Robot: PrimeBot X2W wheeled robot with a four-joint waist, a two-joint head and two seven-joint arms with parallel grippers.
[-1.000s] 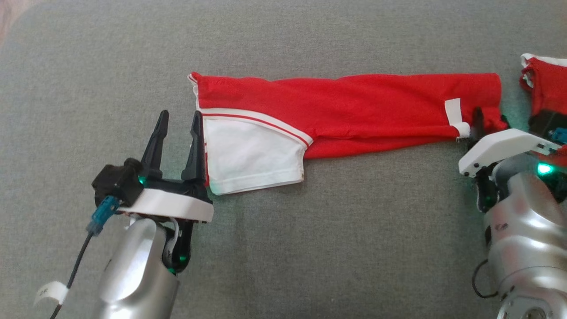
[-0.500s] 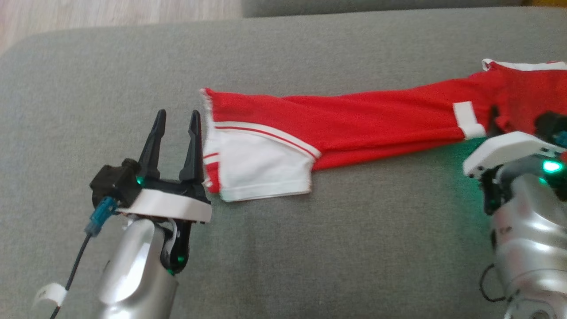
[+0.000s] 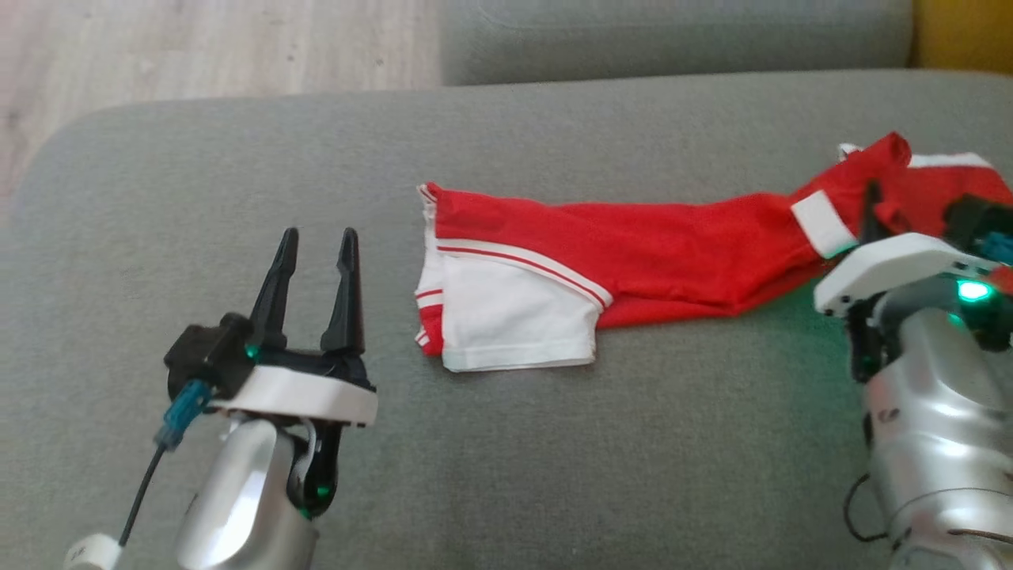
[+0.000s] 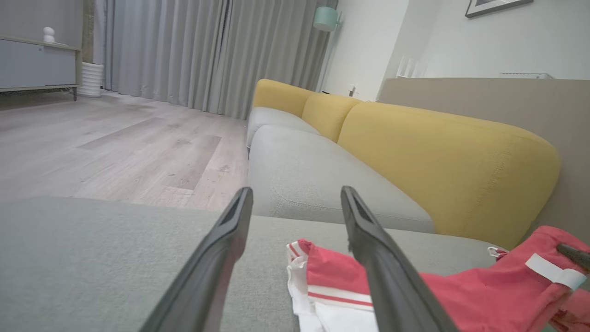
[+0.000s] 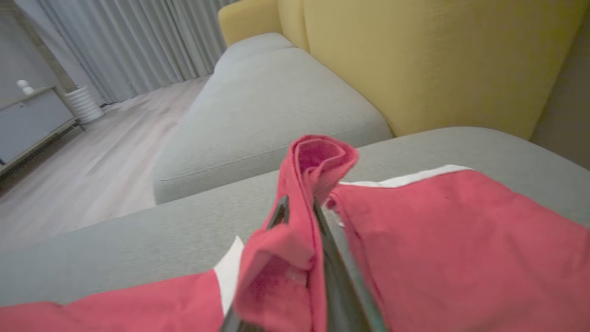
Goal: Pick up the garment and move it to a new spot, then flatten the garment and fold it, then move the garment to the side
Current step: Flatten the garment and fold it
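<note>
The garment (image 3: 673, 245), red with a white folded panel and red-white stripes at its left end, lies stretched across the grey seat cushion (image 3: 554, 443). My right gripper (image 3: 873, 207) is shut on a bunched red fold at the garment's right end, beside a white tab (image 3: 821, 224), and that end is raised off the cushion. The right wrist view shows the right gripper (image 5: 299, 205) pinching the garment (image 5: 438, 240). My left gripper (image 3: 315, 241) stands open over bare cushion, a short gap left of the garment's edge. In the left wrist view the left gripper (image 4: 297, 196) has the garment (image 4: 332, 276) at its right.
A second grey seat (image 3: 673, 32) lies beyond the cushion, with a yellow backrest (image 4: 438, 157) along the right. Wooden floor (image 3: 198, 47) lies past the cushion's rounded far-left corner. Bare cushion spreads in front of the garment.
The head camera has tilted up. My right gripper has shut on the garment's right end and lifted it; the garment has slid right, away from the left gripper's fingers.
</note>
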